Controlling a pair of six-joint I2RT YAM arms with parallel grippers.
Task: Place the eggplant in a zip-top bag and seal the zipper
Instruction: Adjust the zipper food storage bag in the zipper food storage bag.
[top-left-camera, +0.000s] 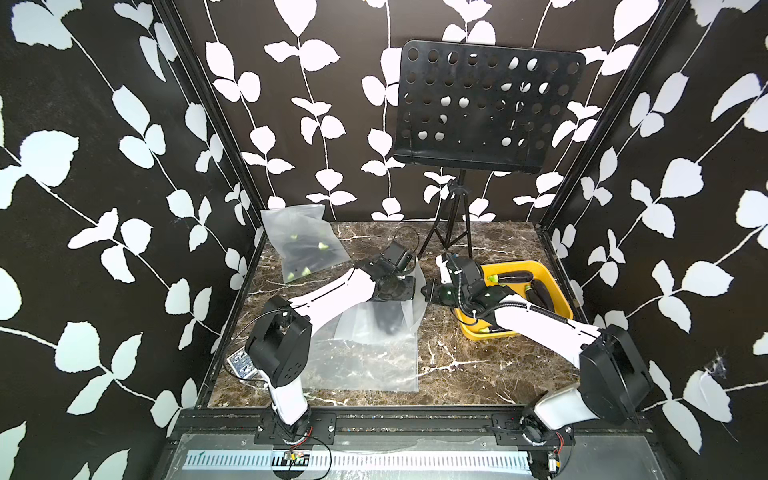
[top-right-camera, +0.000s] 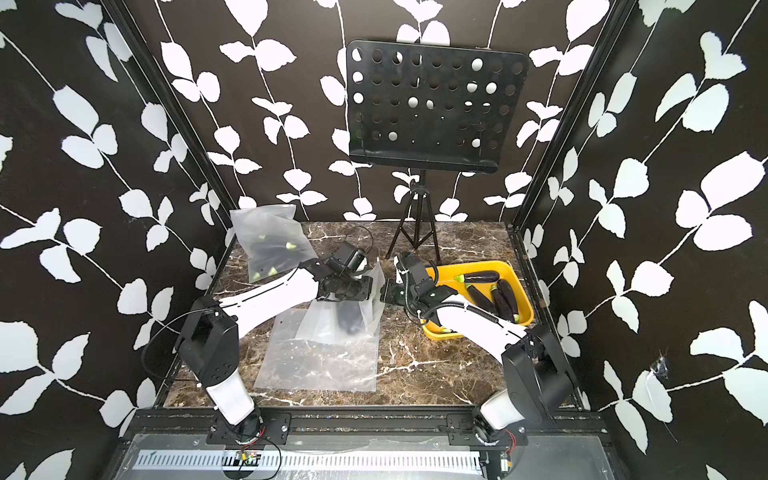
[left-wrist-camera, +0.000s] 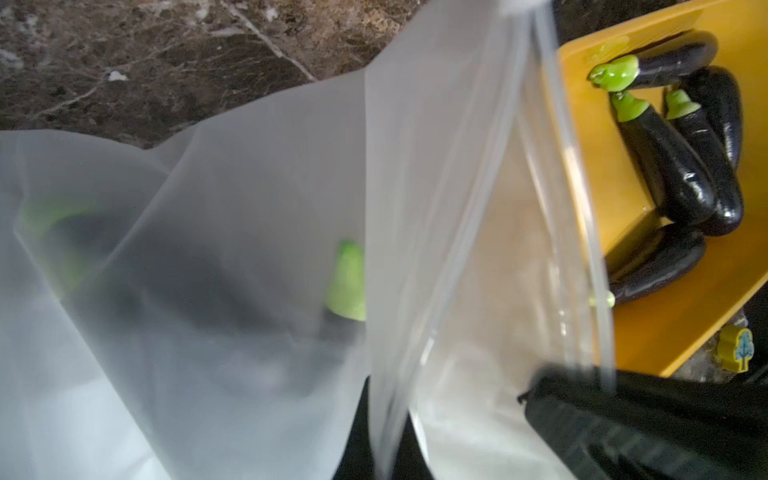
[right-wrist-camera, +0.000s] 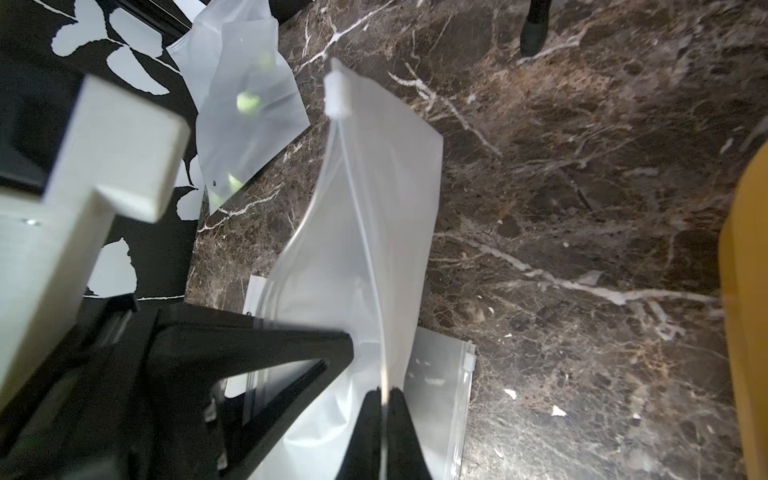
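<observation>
In the lower centre of both top views, a flat clear plastic zip-top bag (top-left-camera: 365, 365) lies on the brown marble-patterned tabletop (top-left-camera: 478, 365). Just above it in the frame, a frosted plastic zip-top bag (top-left-camera: 374, 332) rests partly on that flat one. The dark purple, green-stemmed eggplant (top-left-camera: 386, 322) is inside it, a dark shape behind the plastic.

The frosted bag's top edge stands raised at mid-frame between the two arms. The left gripper (top-left-camera: 412, 287) is clamped on it. In the right wrist view the right gripper (right-wrist-camera: 386, 409) has its tips pinched together on the rim. A white zipper slider (right-wrist-camera: 337, 93) sits at the rim's far end.

Right of centre, a yellow plastic tub (top-left-camera: 515, 266) holds loose eggplants (top-left-camera: 513, 276). At the table's upper left lie packed frosted bags (top-left-camera: 299, 245). Farthest back stands a black perforated music stand (top-left-camera: 486, 108).
</observation>
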